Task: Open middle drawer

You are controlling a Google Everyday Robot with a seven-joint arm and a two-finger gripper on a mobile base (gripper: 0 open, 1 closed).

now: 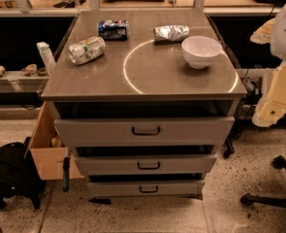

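The grey cabinet has three drawers stacked one above the other. The middle drawer [145,164] has a plain front of medium height with a small dark loop handle [149,165] at its centre. It sits between the taller top drawer [145,130] and the slim bottom drawer [146,188]. A dark gap shows above each front, and the top drawer stands out furthest. My gripper [264,116] is at the pale lower end of my arm, at the right edge. It hangs beside the cabinet's right side, higher than the cabinet top and well away from the middle handle.
On the cabinet top [84,81] are a white bowl [201,51], a crushed can [87,50], a blue can [113,29] and a silver packet [171,32]. A cardboard box [48,149] and a black backpack [11,176] stand on the floor at left. A chair base [273,195] stands at right.
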